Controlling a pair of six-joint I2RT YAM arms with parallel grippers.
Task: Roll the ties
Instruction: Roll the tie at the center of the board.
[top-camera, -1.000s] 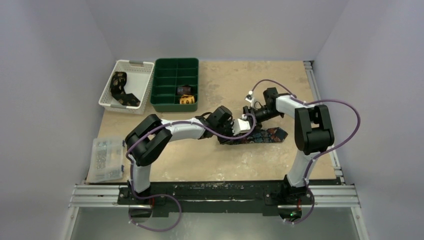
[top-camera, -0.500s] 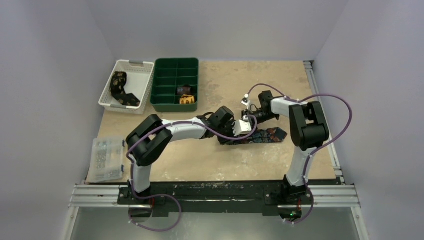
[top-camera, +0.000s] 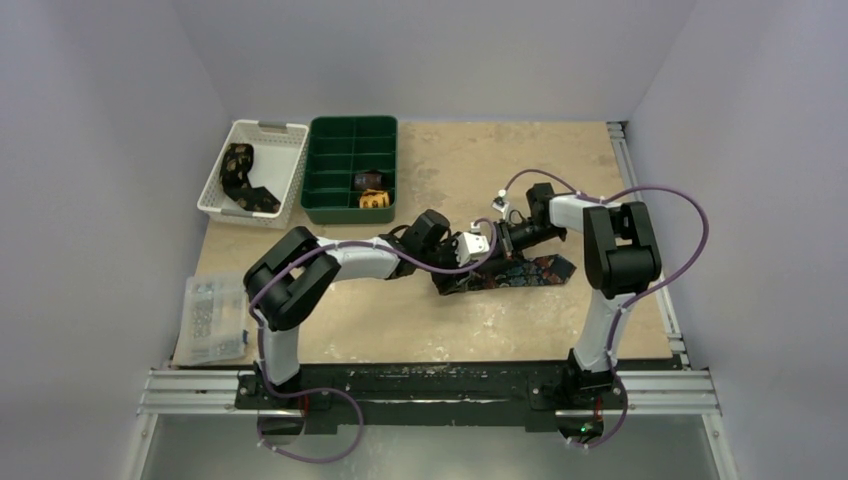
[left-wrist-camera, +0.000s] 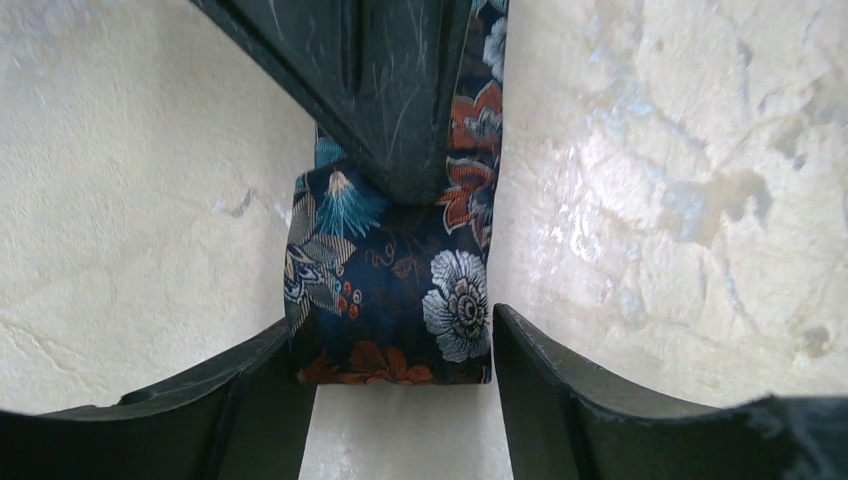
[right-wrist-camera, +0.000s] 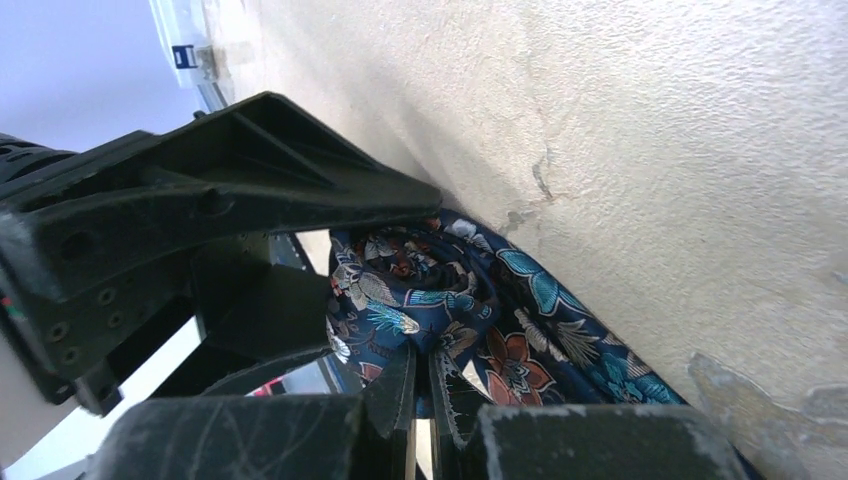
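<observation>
A dark navy tie (top-camera: 525, 271) with a floral print lies on the table's middle right, its left end rolled up. In the left wrist view the roll (left-wrist-camera: 390, 290) sits between the tips of my left gripper (left-wrist-camera: 392, 332). That gripper is open, one finger on each side of the roll. My right gripper (right-wrist-camera: 428, 365) is shut, pinching a fold of the tie (right-wrist-camera: 470, 300) at the roll. From above, the left gripper (top-camera: 476, 250) and the right gripper (top-camera: 498, 242) meet over the roll and hide it.
At the back left stands a white basket (top-camera: 285, 170) holding a black-and-gold tie (top-camera: 240, 175). Beside it, a green divided tray (top-camera: 330, 160) holds two rolled ties (top-camera: 371, 190). A clear plastic box (top-camera: 213, 318) sits at the table's left edge.
My right gripper came in to the roll and shut on the tie. My left gripper opened and slid slightly left.
</observation>
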